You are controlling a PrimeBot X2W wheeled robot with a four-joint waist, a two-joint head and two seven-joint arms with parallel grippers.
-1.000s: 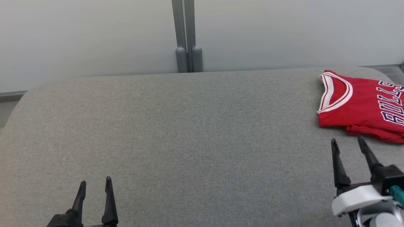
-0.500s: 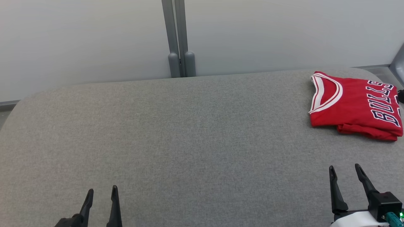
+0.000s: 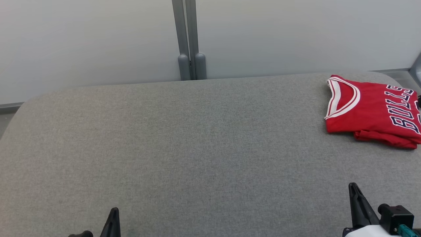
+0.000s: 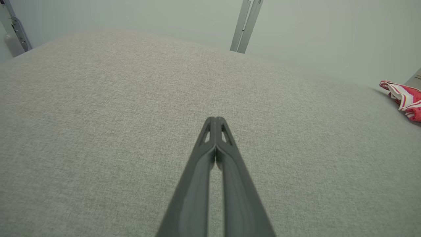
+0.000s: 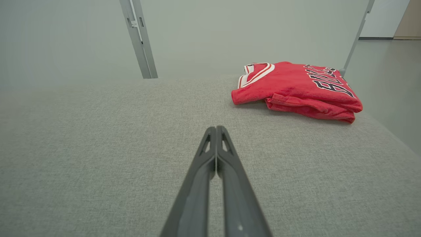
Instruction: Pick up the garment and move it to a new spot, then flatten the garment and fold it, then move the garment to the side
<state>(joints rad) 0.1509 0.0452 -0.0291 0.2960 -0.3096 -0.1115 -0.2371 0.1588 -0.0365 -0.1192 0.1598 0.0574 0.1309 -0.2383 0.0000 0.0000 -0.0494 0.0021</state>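
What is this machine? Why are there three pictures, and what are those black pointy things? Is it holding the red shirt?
It is a robot on wheels with a head and two arms. Each arm ends in a tool with two long dark fingers for pinching things. One picture comes from a camera on its head, looking down at a grey cloth-covered surface. The other two come from cameras on its wrists, looking along the left tool and the right tool. In those, both tools look pinched shut with nothing between the fingers. The shirt lies folded at the far right of the surface, apart from both tools. So nothing is held.
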